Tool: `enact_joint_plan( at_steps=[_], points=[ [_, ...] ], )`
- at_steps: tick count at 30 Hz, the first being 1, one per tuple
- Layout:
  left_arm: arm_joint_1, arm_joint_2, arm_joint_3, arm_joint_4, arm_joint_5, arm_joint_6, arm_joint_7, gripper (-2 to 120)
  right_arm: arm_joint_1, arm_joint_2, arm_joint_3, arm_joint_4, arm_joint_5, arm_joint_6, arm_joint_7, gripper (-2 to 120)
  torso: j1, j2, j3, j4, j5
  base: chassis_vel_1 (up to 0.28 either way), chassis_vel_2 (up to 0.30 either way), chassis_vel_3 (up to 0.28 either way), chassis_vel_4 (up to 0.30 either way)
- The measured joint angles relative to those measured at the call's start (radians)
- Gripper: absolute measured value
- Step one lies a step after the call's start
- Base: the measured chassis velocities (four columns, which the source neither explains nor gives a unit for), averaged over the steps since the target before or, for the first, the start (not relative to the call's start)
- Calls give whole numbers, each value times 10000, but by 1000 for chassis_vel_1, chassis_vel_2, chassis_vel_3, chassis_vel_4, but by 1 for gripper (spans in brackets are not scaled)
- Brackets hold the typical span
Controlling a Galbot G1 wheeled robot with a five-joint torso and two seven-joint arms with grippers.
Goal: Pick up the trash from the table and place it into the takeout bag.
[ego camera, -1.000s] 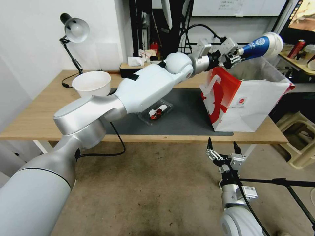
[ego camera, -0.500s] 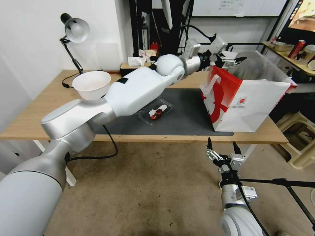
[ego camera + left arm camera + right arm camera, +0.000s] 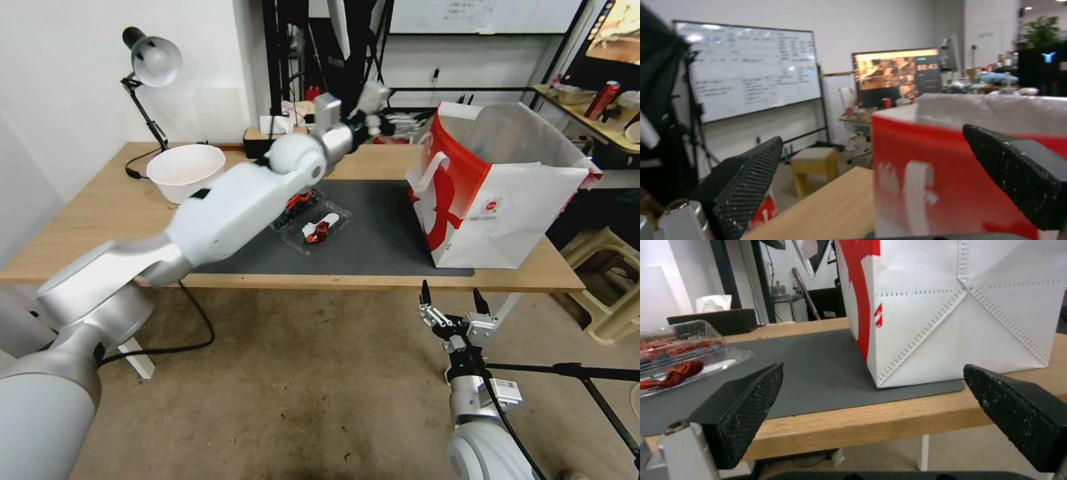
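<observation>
The takeout bag (image 3: 513, 200) stands open at the right end of the dark mat (image 3: 380, 233) on the table (image 3: 87, 220). My left gripper (image 3: 395, 122) hovers above the table's back edge, just left of the bag's red side (image 3: 929, 173); it is open and holds nothing (image 3: 873, 133). A white bowl (image 3: 187, 170) sits at the back left. Two clear trays (image 3: 319, 227) with red crayfish shells (image 3: 682, 368) lie on the mat's middle, partly behind my left forearm. My right gripper (image 3: 450, 299) hangs open below the table's front edge, facing the bag's white front (image 3: 951, 306).
A desk lamp (image 3: 150, 63) stands at the table's back left corner, and a dark tissue box (image 3: 267, 137) sits along the back edge. A black cable (image 3: 200, 327) hangs from my left arm. Stools (image 3: 610, 280) and a tripod leg (image 3: 567, 370) stand on the right.
One second ago my left gripper held the blue-and-white paper cup over the bag. The cup is gone from it, and the open gripper has drawn back leftward from the bag.
</observation>
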Motion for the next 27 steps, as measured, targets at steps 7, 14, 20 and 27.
enact_joint_plan(
  at_steps=[7, 14, 20, 27],
  points=[
    [1100, 969, -1070, -727, 151, 51, -531, 100, -5, -16, -18, 16, -1, -36, 2, 100, 0, 1, 0, 1, -2, 0, 0, 0, 0],
    [2745, 2347, -2837, -2238, 722, 689, -1404, 100, -4, -15, -65, 32, -18, -72, -3, 100, -1, 1, 0, 3, -1, 0, 0, 0, 0],
    [4233, 2890, -3925, -3062, 1019, 857, -1842, 100, 3, -29, -118, 51, -42, -116, -12, 100, 0, 1, 0, 1, -4, 0, 0, 0, 0],
    [5721, 3151, -4945, -3882, 1381, 858, -2210, 100, 12, -25, -174, 68, -71, -151, -17, 100, -1, 1, 0, -1, -3, 0, 0, 0, 0]
  ],
)
